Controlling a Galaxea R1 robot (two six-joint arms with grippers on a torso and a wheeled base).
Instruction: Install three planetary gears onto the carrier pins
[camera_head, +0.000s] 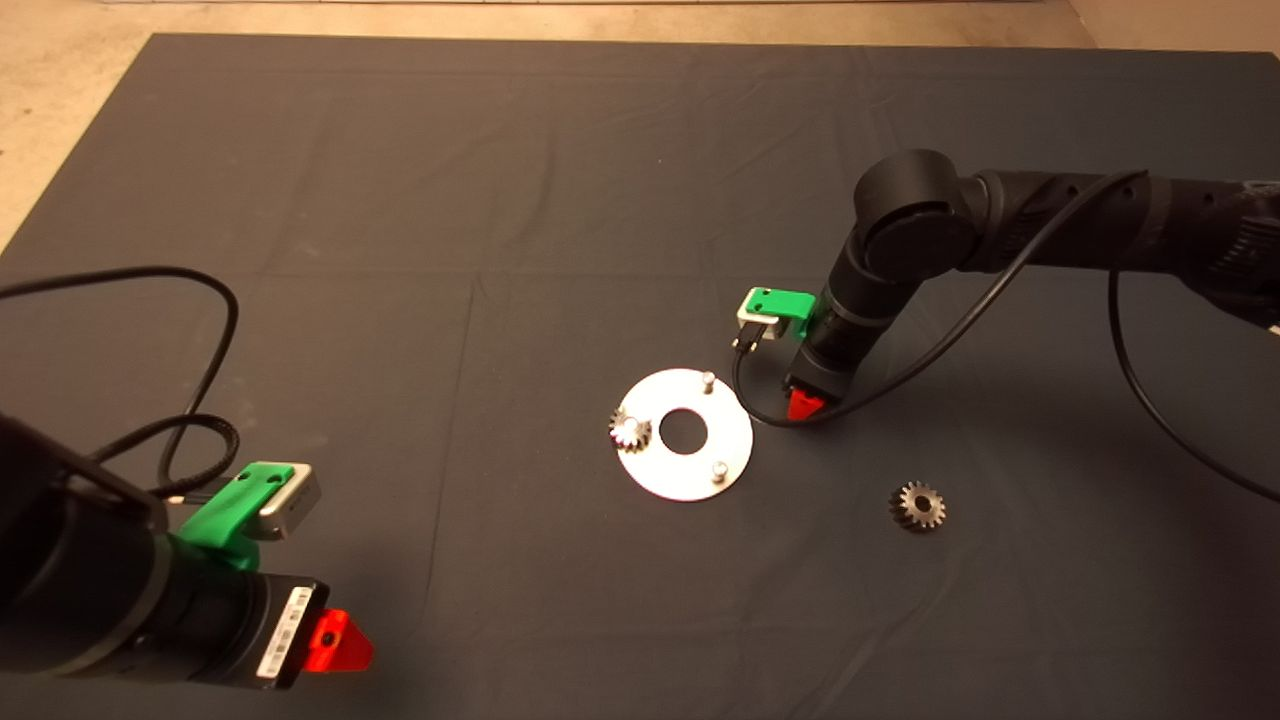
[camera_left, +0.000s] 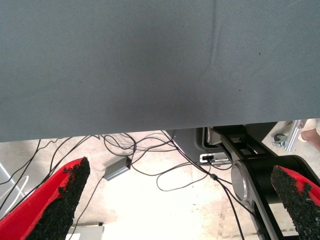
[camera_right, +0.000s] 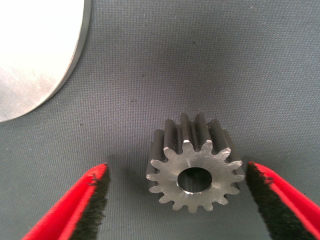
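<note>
The silvery disc lies mid-mat with two bare carrier pins. One planetary gear sits on the disc's left pin. A second gear lies loose on the mat to the right. My right gripper points down just right of the disc. Its wrist view shows it open around a third gear lying flat on the mat, nearer one finger, with the disc's edge close by. That gear is hidden under the gripper in the head view. My left gripper is parked at the lower left, open.
The dark mat covers the table. A black cable hangs from the right arm near the disc. The left wrist view shows the mat's edge with floor, cables and a wheeled base beyond.
</note>
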